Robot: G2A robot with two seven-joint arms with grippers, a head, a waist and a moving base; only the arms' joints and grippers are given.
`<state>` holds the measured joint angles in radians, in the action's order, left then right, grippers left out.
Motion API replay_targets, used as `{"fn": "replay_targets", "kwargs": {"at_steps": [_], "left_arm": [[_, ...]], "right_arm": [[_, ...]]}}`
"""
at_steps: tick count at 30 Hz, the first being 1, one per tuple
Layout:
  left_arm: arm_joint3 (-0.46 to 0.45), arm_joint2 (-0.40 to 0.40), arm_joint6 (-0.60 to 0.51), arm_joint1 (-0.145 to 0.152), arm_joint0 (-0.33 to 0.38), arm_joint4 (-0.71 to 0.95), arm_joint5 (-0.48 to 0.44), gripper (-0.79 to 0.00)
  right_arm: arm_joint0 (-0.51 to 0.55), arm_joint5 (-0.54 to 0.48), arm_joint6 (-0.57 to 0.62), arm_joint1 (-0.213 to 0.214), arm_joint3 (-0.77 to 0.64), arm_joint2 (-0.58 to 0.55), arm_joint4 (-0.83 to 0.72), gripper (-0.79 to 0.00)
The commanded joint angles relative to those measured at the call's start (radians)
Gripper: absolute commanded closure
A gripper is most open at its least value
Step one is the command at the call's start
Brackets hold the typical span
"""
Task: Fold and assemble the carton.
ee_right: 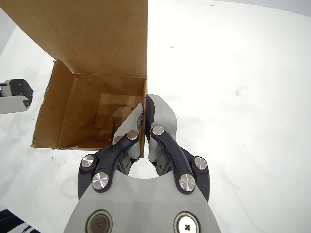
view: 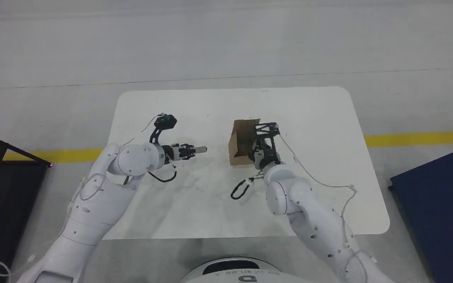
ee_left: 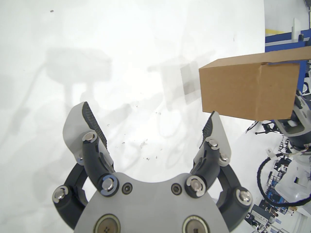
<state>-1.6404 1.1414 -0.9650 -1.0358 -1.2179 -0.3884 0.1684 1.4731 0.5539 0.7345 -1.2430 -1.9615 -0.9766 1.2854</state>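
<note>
A brown carton (view: 243,141) stands on the white table (view: 311,120), near its middle, with its top open and one lid flap raised. In the right wrist view I look into the carton (ee_right: 80,112), whose bottom flaps are folded in. My right gripper (ee_right: 145,103) is shut on the carton's side wall, one finger inside and one outside. My left gripper (ee_left: 150,115) hangs open over bare table to the left of the carton (ee_left: 245,89), a short way off, holding nothing. From above, the left gripper (view: 199,149) points toward the carton.
The table's right edge runs past the carton in the left wrist view. Bare white table (ee_right: 230,73) lies on the carton's far side. On the floor, a yellow line (view: 410,139) runs behind the table and a blue object (view: 428,198) sits at the right.
</note>
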Motion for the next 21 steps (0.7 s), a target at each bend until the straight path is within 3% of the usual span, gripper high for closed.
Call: {"fn": "replay_targets", "kwargs": {"at_steps": [1, 2, 14, 21], "left_arm": [[-0.009, 0.007, -0.02, -0.003, 0.008, 0.075, 0.007, -0.785], [-0.014, 0.009, -0.041, -0.004, 0.013, 0.097, 0.01, -0.785], [-0.025, 0.014, -0.077, -0.003, 0.024, 0.128, 0.018, -0.785], [-0.09, -0.007, -0.084, -0.001, 0.028, 0.062, 0.021, -0.785]], "right_arm": [[0.044, 0.02, 0.025, 0.002, -0.056, -0.014, -0.008, -0.477], [0.063, 0.026, 0.026, 0.004, -0.071, -0.025, -0.01, -0.785], [0.209, -0.1, -0.167, 0.006, -0.156, -0.122, -0.229, -0.785], [0.209, -0.1, -0.167, 0.006, -0.156, -0.122, -0.229, -0.785]]}}
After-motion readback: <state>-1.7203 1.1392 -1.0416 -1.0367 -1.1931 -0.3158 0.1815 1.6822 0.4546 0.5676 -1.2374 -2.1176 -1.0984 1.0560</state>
